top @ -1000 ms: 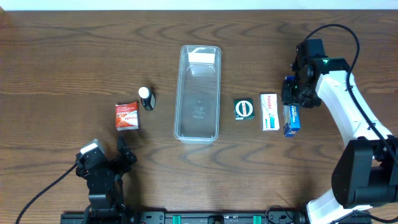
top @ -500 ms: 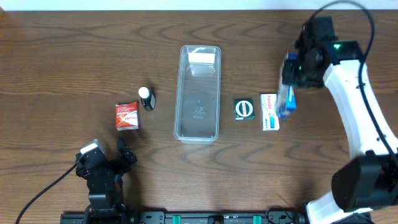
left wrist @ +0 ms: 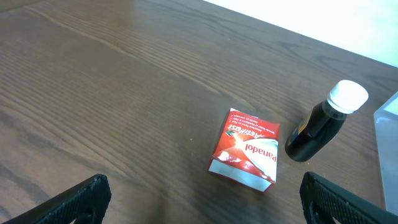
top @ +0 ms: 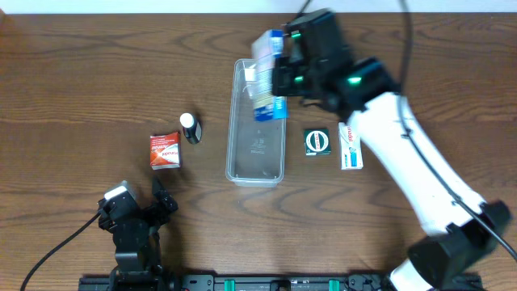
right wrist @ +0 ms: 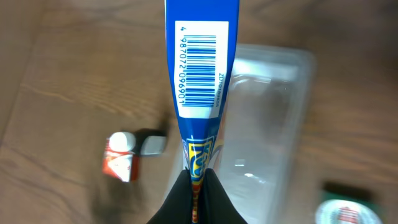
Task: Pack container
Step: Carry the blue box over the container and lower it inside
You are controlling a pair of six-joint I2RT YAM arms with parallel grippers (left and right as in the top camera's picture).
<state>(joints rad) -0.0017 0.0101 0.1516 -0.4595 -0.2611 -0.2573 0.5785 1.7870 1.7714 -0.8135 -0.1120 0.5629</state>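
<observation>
The clear plastic container (top: 257,141) lies long and narrow at the table's middle; it also shows in the right wrist view (right wrist: 267,124). My right gripper (top: 279,77) is shut on a blue carton (top: 265,89) and holds it above the container's far end. In the right wrist view the blue carton (right wrist: 202,68) shows its barcode edge, pinched between the fingers (right wrist: 198,186). My left gripper (top: 133,214) is open and empty near the front left; its fingers (left wrist: 199,199) frame a red and white box (left wrist: 245,146).
A red and white box (top: 165,150) and a small dark bottle with a white cap (top: 190,128) lie left of the container. A green square box (top: 317,141) and a white box (top: 349,145) lie right of it. The bottle also shows in the left wrist view (left wrist: 323,121).
My right gripper has lifted the blue carton off the table at the far right and carried it left, over the container's far end. The left arm has not moved.
</observation>
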